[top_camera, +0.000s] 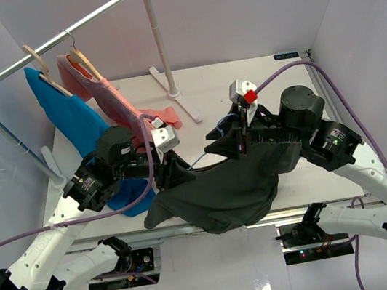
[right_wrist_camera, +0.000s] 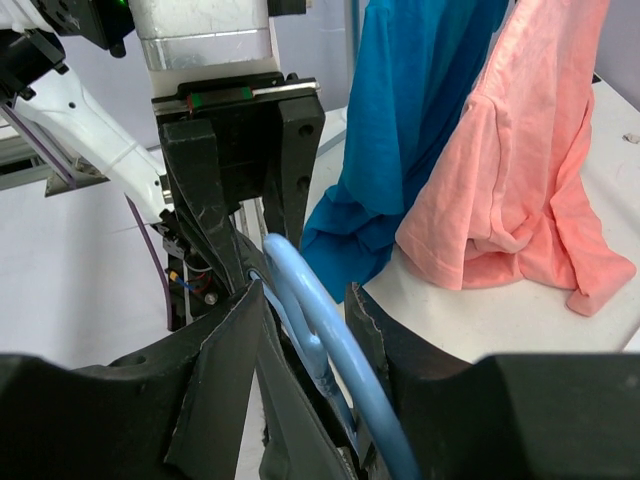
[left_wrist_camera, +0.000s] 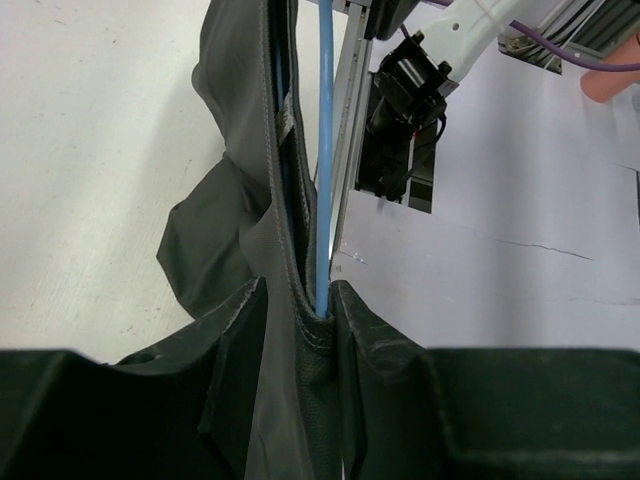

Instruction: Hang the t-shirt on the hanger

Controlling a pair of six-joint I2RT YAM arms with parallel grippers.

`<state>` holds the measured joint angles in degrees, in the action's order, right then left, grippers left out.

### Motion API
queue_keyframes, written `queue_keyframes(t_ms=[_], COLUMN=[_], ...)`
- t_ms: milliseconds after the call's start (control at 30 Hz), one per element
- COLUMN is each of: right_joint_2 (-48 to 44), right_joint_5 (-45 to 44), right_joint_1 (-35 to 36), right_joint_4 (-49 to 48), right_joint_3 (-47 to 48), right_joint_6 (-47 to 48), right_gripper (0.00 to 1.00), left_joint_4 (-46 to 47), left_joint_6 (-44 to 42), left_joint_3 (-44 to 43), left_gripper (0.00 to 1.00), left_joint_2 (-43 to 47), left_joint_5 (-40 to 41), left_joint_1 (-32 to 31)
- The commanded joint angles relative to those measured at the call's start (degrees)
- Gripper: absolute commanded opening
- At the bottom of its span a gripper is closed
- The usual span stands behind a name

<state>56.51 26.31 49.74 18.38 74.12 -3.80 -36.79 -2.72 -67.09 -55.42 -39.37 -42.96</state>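
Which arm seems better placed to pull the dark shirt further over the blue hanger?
Probably left: the left claw pinches the t-shirt at its stitched edge beside the hanger wire, so it can drag cloth along, while the right claw grips the hanger and can steady it.

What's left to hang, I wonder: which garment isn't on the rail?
The dark grey t-shirt, held up above the table; the blue garment and pink garment hang from the rail.

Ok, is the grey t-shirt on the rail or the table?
Neither: the t-shirt is held up above the table's near edge.
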Motion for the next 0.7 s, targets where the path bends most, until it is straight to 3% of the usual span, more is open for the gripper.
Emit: queue_keyframes(t_ms=[0,67,133,167,400,533,667], right_joint_2=[0.09,0.18,0.42,0.58,0.70,0.48,-1.68], right_joint_5=[0.85,0.85,0.93,0.94,0.01,-2.73,-11.64], right_joint_1=[-0.01,0.01,-0.07,-0.08,0.01,-0.05,-0.07], right_joint_4=[-6.38,-6.69,-6.77,-6.85,-6.95,-6.93,-7.28], right_joint_3=[-0.57,-0.73,-0.65,-0.71,-1.37,-1.85,-2.64], right_joint_6=[-1.31,-1.47,-1.79,-1.97,-2.59,-3.62,-5.57], right_gripper=[0.08,0.08,0.08,0.08,0.12,0.32,0.55], left_joint_4=[0.91,1.11,1.27,1.57,3.04,4.80,7.88], left_joint_6=[0.17,0.35,0.99,1.41,7.51,9.77,10.96], left_joint_3=[0.40,0.73,0.81,0.96,2.03,3.37,6.18], left_gripper=[0.38,0.26,0.02,0.00,0.00,0.00,0.00], left_joint_2=[0.38,0.13,-0.11,-0.13,1.09,1.80,4.00], left_joint_5=[-2.96,-3.78,-3.86,-3.87,0.12,2.06,3.44], left_joint_1=[-0.11,-0.02,-0.10,-0.03,-0.04,-0.02,-0.11])
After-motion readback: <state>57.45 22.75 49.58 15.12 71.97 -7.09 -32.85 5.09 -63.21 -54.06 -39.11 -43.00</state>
